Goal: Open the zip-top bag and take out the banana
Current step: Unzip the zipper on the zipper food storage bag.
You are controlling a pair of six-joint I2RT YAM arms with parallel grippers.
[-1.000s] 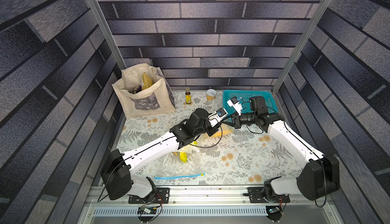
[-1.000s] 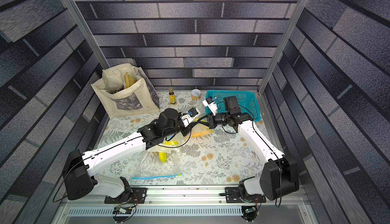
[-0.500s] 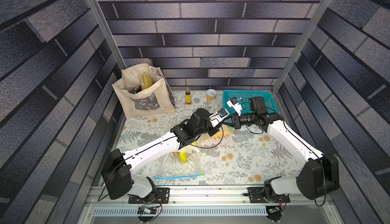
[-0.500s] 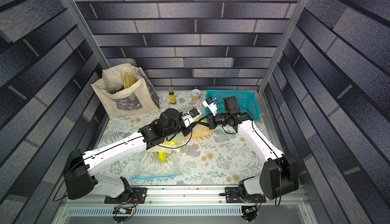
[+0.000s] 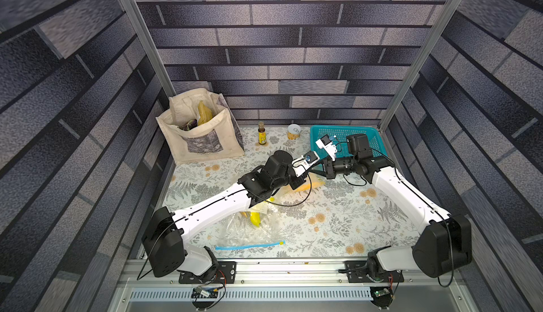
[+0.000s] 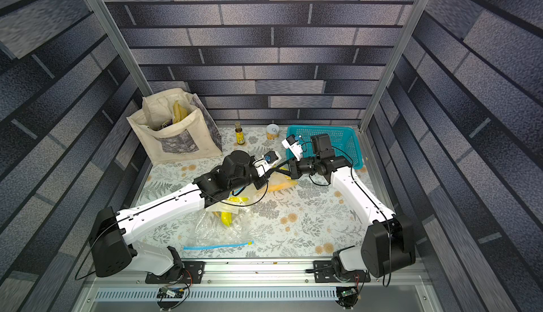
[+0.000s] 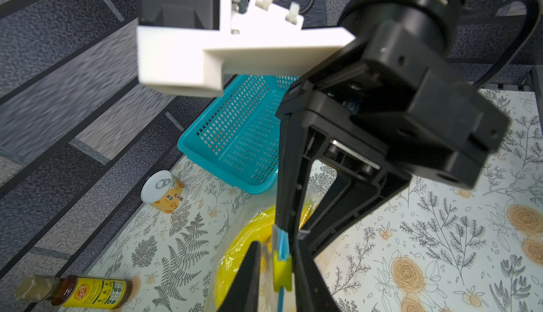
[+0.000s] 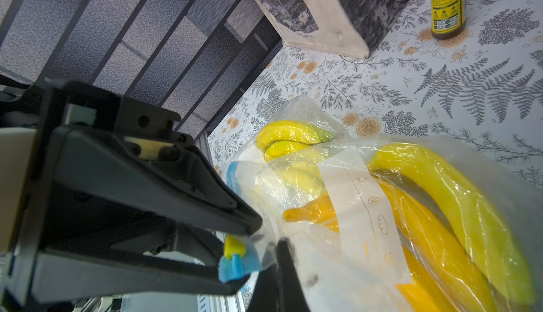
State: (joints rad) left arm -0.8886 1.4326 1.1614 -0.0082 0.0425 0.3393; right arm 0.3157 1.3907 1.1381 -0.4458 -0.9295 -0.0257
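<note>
A clear zip-top bag [image 5: 312,185] [image 8: 364,213] with a blue zip is held up above mid-table, and both arms meet at its top zip end. Inside it lie a yellow banana [image 8: 458,196] and an orange-yellow one [image 8: 417,237]. My right gripper [image 8: 279,256] [image 7: 286,229] is shut on the bag's plastic edge just beside the zip's end. My left gripper [image 7: 276,250] [image 5: 302,178] straddles the yellow slider [image 7: 282,269] [image 8: 233,246]. One finger touches the slider and a small gap remains on the other side, so it stands open.
A second clear bag [image 5: 249,234] with a banana [image 5: 254,219] and a blue zip strip [image 5: 249,246] lies near the front, under the left arm. At the back stand a cloth tote [image 5: 202,137], a brown bottle [image 5: 262,133], a small can [image 5: 293,132] and a teal basket [image 5: 373,137].
My left gripper's jaws have narrowed around the yellow slider. Both arms stay almost where they were, and the right gripper keeps its hold on the bag.
</note>
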